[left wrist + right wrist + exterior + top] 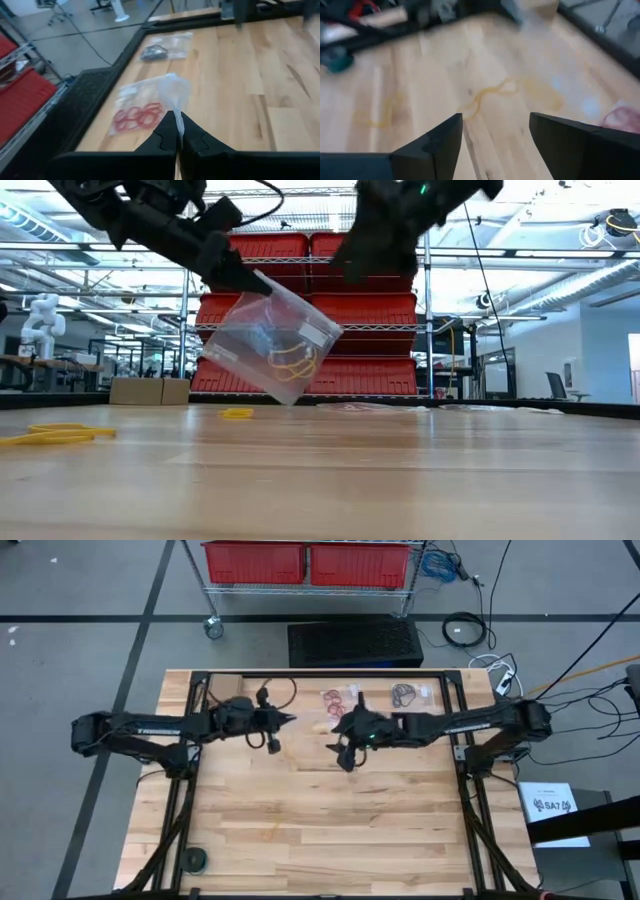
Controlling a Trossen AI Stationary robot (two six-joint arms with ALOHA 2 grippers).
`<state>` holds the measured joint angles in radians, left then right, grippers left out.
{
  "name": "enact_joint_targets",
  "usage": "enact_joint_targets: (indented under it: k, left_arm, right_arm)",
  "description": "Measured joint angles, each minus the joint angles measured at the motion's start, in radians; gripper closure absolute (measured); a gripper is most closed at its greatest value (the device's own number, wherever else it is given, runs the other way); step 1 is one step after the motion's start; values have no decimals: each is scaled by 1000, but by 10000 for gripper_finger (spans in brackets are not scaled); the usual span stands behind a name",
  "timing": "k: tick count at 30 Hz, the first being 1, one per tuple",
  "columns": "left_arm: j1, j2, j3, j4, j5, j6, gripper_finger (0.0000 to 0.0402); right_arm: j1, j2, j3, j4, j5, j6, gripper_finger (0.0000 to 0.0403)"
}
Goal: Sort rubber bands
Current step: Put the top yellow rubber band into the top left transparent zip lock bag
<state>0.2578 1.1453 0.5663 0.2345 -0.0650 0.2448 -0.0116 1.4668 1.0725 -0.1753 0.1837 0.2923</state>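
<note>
The left gripper (235, 277) is clamped on a corner of a clear bag (270, 340), which hangs tilted below its fingertips with tan-yellow rubber bands (290, 363) inside. The right gripper (495, 132) hovers with jaws spread, empty; a tan-yellow band (487, 96) lies stretched lengthwise on the table (400, 830) just ahead of its fingers.

Table (300, 830) is pale wood planks, smooth satin finish. Bag (268, 335) is clear glossy plastic film (crinkled); grippers are matt black (176, 142). Rubber bands (60, 434) look dull, matt.
</note>
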Motion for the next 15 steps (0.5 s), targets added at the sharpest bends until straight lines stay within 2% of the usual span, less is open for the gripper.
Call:
enact_joint_targets:
  k: [4,11,15]
  left_arm:
    - [42,-68,-29,-11,0,-2,401]
    - [143,-244,-117,3,0,-47,401]
    - [173,-320,-152,-4,4,-49,401]
  right_arm:
    - [0,108,-1,33,-4,13,187]
    - [0,333,0,325,-7,58,180]
    - [0,453,72,365,20,61,166]
